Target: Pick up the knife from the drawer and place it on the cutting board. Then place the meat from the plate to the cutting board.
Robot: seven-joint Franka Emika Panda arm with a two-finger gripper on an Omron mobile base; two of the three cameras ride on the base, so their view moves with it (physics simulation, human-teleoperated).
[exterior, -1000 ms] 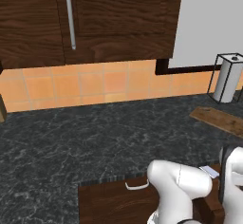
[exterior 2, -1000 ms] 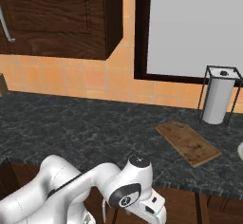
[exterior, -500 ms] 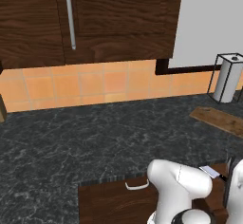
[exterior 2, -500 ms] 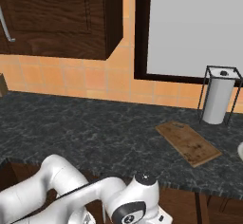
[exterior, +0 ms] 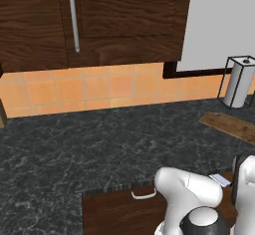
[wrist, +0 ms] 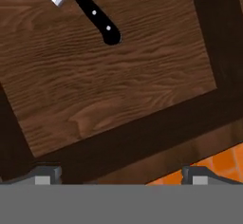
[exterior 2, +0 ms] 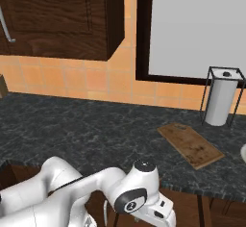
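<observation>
- Left base view: a dark, marbled stone counter point(exterior: 99, 149) runs beneath an orange tiled backsplash point(exterior: 94, 92) and dark wood wall cabinets point(exterior: 114, 20) fitted with a long silver handle point(exterior: 73, 17). The open drawer point(exterior: 124, 214) juts from the counter's front edge, the pale pull point(exterior: 144, 195) of the closed front next to it beside the arm's white elbow. Far off to the right, the cutting board point(exterior: 231, 126) lies flat on the counter, with a paper towel roll in a wire stand point(exterior: 238, 82) behind it near a grey panel point(exterior: 219, 25). The gripper itself is hidden below the arm.
- Right base view: the same counter stretches under a dark-framed grey panel point(exterior 2: 192, 29). The cutting board point(exterior 2: 190, 145) lies angled on the stone, well apart from the arm and up to its right, the towel stand point(exterior 2: 221, 101) just beyond it. A sliver of a pale round rim point(exterior 2: 243, 153), hard to identify, shows at the right edge.
- Hand view: looking down into the drawer's wooden floor point(wrist: 109, 76), framed by dark walls point(wrist: 142, 137), with orange floor tiles point(wrist: 213, 166) beyond. The knife point(wrist: 85, 7) lies flat well ahead of the gripper point(wrist: 121, 175), towards its left, black riveted handle nearer, silver blade running off the top edge. The fingertips point(wrist: 47, 174) stand spread wide apart, holding nothing.
</observation>
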